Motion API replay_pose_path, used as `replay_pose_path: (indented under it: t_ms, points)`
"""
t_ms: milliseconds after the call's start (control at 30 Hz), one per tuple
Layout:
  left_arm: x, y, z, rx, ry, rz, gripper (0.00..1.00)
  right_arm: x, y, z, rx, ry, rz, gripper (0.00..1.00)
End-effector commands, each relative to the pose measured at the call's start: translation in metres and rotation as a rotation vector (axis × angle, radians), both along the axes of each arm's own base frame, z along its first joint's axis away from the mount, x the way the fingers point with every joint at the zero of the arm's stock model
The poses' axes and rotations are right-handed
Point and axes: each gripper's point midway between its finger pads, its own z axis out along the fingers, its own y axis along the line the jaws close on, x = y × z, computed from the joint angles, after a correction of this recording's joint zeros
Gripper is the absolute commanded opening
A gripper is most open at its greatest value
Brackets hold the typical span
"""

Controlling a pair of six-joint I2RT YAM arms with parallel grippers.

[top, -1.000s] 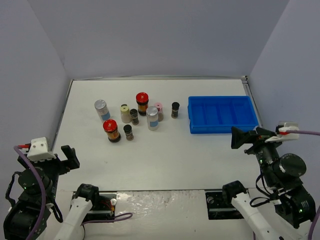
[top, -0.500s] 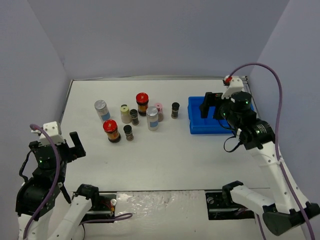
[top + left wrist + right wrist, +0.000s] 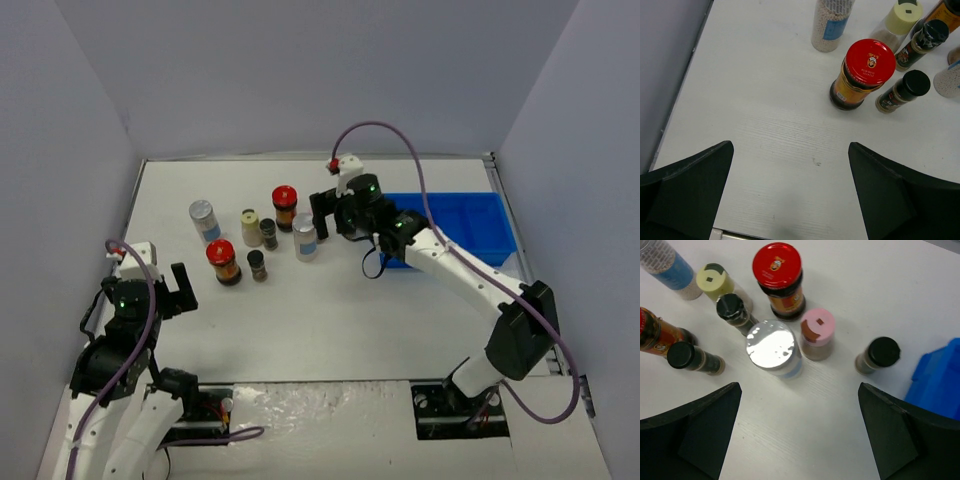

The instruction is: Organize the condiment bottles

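The condiment bottles stand in a cluster at the table's left middle. A red-lidded jar (image 3: 223,261) and a tiny black-capped jar (image 3: 257,264) are nearest. Behind them are a silver-lidded jar (image 3: 203,220), a cream jar (image 3: 250,227), a second red-lidded jar (image 3: 285,207) and a second silver-lidded jar (image 3: 305,236). My right gripper (image 3: 332,215) hovers open above the cluster's right side. Its wrist view shows the silver lid (image 3: 772,347), the pink-capped jar (image 3: 816,334) and a black-capped jar (image 3: 877,356) ahead of the open gripper (image 3: 799,390). My left gripper (image 3: 150,298) is open and empty, short of the near red-lidded jar (image 3: 862,75).
The blue compartmented tray (image 3: 470,215) lies at the right, partly behind my right arm, and its corner shows in the right wrist view (image 3: 940,385). The grey wall (image 3: 665,60) runs along the table's left edge.
My right arm has swung from the right side, past the blue tray, to above the bottle cluster. My left arm has lowered and moved forward toward the near red-lidded jar. The bottles have not moved.
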Motion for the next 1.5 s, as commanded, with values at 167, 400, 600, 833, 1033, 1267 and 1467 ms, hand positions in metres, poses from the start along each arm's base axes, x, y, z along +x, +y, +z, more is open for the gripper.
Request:
replay_pose_path:
  t_ms: [167,400,600,833,1033,1267,1467]
  points:
    - [0.018,-0.007,0.017,-0.023,-0.100,-0.007,0.97,0.042,0.082,0.008,0.041,-0.178,0.085,1.00]
    - [0.020,-0.006,0.013,-0.018,-0.072,0.012,0.97,0.059,0.084,-0.016,-0.021,-0.183,0.040,1.00]
    - [0.023,-0.006,0.011,-0.016,-0.062,0.011,0.97,0.062,0.086,-0.031,-0.035,-0.171,0.043,0.99]
    - [0.022,-0.005,0.010,-0.016,-0.059,0.023,0.97,0.053,0.096,-0.047,0.007,-0.117,0.087,0.85]
    - [0.022,-0.005,0.010,-0.017,-0.058,0.023,0.97,0.046,0.098,-0.057,0.013,-0.094,0.098,0.80]
    - [0.022,-0.005,0.010,-0.019,-0.060,0.026,0.97,0.043,0.100,-0.068,0.009,-0.073,0.098,0.74]
    - [0.021,-0.004,0.011,-0.018,-0.063,0.027,0.97,0.043,0.096,-0.074,-0.003,-0.074,0.085,0.60]
